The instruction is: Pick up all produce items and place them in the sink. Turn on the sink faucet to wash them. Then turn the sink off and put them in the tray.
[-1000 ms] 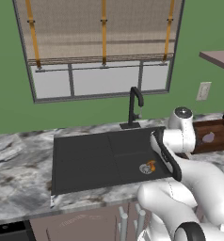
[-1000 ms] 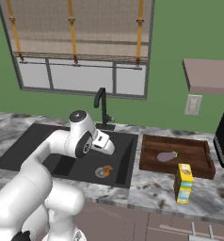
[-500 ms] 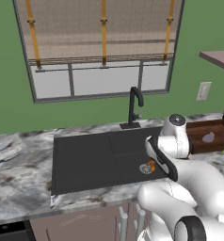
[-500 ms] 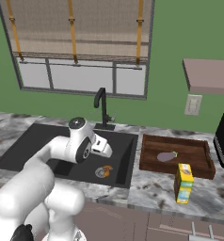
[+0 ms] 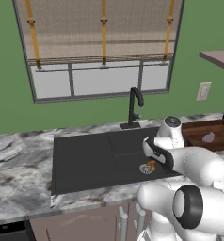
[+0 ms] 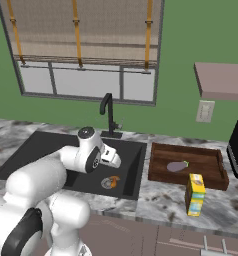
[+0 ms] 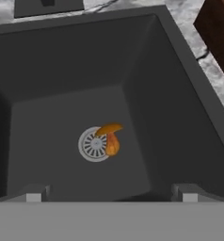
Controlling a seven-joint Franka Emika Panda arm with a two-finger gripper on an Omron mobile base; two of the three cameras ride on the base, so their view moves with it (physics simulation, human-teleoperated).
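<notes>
We are hovering our gripper point(image 7: 111, 194), jaws spread wide and empty, over the sink point(image 7: 180, 94); the orange piece point(image 7: 110, 136) is lying at twelve o'clock, on the drain point(image 7: 90, 145).

No text can be read anywhere; the yellow carton's point(image 6: 195, 194) print is too blurred

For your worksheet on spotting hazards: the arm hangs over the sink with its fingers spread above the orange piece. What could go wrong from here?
1. The orange produce piece lies against the round steel drain; the open gripper may strike the grate or push the piece aside.
2. The piece sits deep in the black sink, near its right wall, so the hand might scrape the wall going down.
3. The purple piece already lies in the wooden tray; a careless placement could knock it.
</notes>
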